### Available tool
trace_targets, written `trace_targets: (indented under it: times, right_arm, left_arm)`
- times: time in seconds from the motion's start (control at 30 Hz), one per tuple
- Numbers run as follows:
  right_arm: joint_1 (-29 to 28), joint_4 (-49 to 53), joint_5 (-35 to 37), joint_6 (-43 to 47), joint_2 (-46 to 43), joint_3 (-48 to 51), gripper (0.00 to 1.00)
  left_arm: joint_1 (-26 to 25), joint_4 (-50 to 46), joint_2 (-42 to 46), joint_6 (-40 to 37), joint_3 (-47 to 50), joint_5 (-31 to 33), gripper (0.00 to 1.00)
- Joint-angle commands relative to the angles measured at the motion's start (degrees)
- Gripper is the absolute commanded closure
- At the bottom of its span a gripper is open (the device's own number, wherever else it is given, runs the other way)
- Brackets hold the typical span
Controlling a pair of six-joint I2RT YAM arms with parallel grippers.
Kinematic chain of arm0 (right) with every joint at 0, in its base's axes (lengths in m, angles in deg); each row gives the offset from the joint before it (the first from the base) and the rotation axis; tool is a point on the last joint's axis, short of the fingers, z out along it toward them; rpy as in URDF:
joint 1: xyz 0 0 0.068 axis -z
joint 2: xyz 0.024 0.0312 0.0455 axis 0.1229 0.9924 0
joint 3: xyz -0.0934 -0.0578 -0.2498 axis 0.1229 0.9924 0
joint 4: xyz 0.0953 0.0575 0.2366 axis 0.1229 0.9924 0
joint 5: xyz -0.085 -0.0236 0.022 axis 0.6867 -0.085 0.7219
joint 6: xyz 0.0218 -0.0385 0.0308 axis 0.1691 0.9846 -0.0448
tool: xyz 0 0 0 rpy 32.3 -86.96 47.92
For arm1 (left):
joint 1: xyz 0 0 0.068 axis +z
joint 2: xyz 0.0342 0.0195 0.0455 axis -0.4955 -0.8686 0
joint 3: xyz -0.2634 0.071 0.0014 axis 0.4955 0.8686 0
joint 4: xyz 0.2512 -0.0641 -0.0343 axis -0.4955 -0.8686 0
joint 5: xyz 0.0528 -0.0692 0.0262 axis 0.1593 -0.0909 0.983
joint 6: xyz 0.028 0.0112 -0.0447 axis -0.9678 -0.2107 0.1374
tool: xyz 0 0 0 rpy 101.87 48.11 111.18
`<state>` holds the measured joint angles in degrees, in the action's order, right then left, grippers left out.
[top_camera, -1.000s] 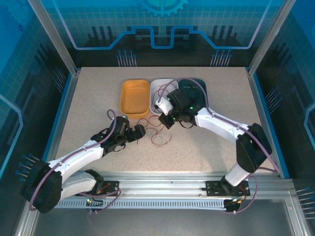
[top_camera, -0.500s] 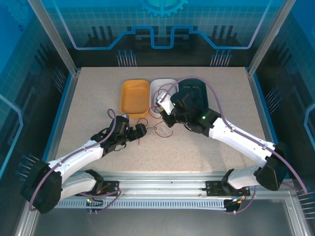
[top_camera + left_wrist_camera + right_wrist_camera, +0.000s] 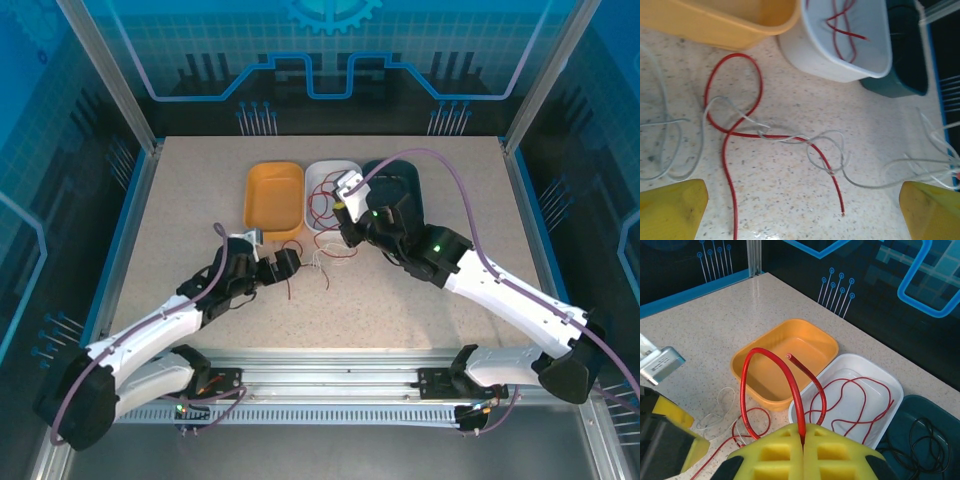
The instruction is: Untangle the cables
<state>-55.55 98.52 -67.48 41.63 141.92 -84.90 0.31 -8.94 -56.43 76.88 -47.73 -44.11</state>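
The left claw (image 3: 802, 210) is spread wide over red and pale cables (image 3: 771, 135) knotted on the bench (image 3: 880, 150). A red cable (image 3: 746, 375) is pinched in the right claw (image 3: 803, 437). The knot could be tightened if that strand were pulled hard.
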Motion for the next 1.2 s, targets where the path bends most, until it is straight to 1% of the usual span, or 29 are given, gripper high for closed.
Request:
trace_targets:
  times: [0.0, 0.07, 0.13, 0.2, 0.27, 0.33, 0.37, 0.47, 0.6, 0.73, 0.83, 0.93, 1.03, 1.17]
  right_arm:
    - [-0.89, -1.24, 0.97, -2.93, -0.87, -1.39, 1.0]
    - [-0.89, -0.53, 0.91, -4.2, -0.76, -2.1, 1.0]
    - [-0.87, 0.1, 0.54, -5.26, -0.7, -2.91, 1.0]
    - [-0.9, 0.48, -0.3, -6.18, -0.79, -3.54, 1.0]
    - [-0.9, 0.48, -1.63, -6.88, -0.9, -3.91, 1.0]
    - [-0.86, 0.48, -2.65, -7.75, -0.98, -4.22, 1.0]
    - [-0.88, 0.49, -3.17, -8.08, -1.02, -4.4, 1.0]
    - [-0.96, 0.5, -4.1, -8.68, -1.21, -4.7, 1.0]
    - [-0.99, 0.59, -4.96, -9.53, -1.74, -4.63, 1.0]
    - [-1.0, 0.92, -6.14, -10.52, -2.22, -4.54, 1.0]
    - [-0.99, 0.6, -6.37, -11.0, -2.66, -4.45, 1.0]
    - [-1.05, 0.21, -6.5, -11.31, -3.11, -4.36, 1.0]
    - [-1.04, 0.25, -6.48, -11.31, -3.2, -4.62, 1.0]
    - [-1.05, 0.76, -5.87, -11.12, -3.06, -4.88, 1.0]
  left_arm:
    - [0.28, 11.62, 3.9, -4.21, 3.24, -7.51, 0.01]
    - [0.28, 15.06, 5.48, -6.52, 4.21, -10.26, 0.04]
    - [0.17, 16.35, 6.12, -8.67, 4.23, -12.77, 0.1]
    - [-0.19, 16.64, 5.9, -10.66, 3.66, -14.72, 0.13]
    - [-0.9, 17.74, 4.68, -12.78, 3.19, -16.12, 0.18]
    - [-1.74, 19.65, 2.92, -14.55, 2.99, -17.02, 0.29]
    - [-2.2, 20.27, 1.76, -15.8, 2.62, -17.44, 0.31]
    - [-3.5, 21.01, -1.38, -18.87, 1.36, -16.01, 0.31]
    - [-3.68, 23.54, -4.11, -20.64, 1.15, -13.36, 0.31]
    - [-3.71, 24.89, -6.35, -21.04, 0.8, -12.31, 0.39]
    - [-3.8, 26.8, -8.31, -20.1, 0.78, -12.69, 0.47]
    - [-4.01, 29.56, -10.38, -19.02, 0.93, -13.63, 0.49]
    - [-4.33, 30.52, -12.3, -18.03, 0.37, -13.74, 0.7]
    - [-4.46, 30.48, -13.65, -16.84, 0.0, -12.57, 0.92]
